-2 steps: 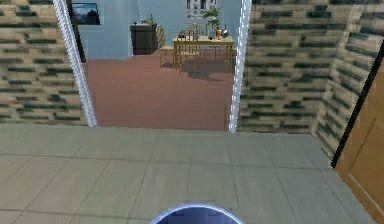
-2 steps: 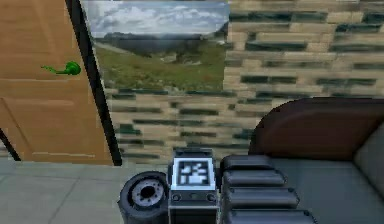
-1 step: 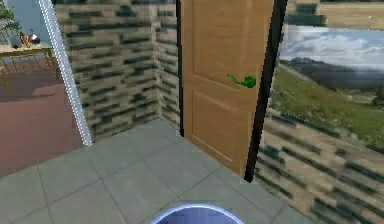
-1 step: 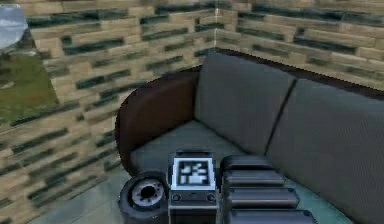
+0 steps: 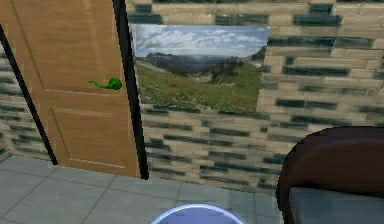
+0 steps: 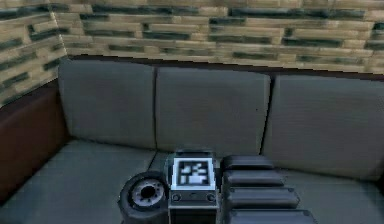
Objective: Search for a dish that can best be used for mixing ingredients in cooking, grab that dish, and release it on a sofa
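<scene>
Down low in the arm side view, we see the arm [image 6: 252, 188] and its claw [image 6: 143, 197] in front of the sofa [image 6: 85, 175]. The grey seat lies right behind the claw, so we cannot tell if it holds anything. At the bottom edge of the forward view we see the rim of a round pale dish [image 5: 195, 211], with floor tiles [image 5: 90, 195] around it. A wooden door [image 5: 75, 95] stands beside a picture [image 5: 200, 65] of hills on the brick wall [image 5: 320, 80].
</scene>
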Robot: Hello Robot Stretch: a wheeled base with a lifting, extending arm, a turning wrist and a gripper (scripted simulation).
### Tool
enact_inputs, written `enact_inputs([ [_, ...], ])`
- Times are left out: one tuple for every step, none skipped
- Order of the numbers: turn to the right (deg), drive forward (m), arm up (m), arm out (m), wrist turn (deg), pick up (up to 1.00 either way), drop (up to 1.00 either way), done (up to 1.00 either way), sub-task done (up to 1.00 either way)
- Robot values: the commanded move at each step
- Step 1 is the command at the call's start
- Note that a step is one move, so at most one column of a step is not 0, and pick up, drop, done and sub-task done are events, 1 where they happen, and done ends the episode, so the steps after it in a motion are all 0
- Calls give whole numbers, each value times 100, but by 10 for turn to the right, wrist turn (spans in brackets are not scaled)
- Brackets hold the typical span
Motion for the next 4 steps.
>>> enact_inputs([
  [0,0,0,48,0,0,0,0,0],
  [0,0,0,0,450,0,0,0,0],
  [0,0,0,0,450,0,0,0,0],
  [0,0,0,0,270,0,0,0,0],
])
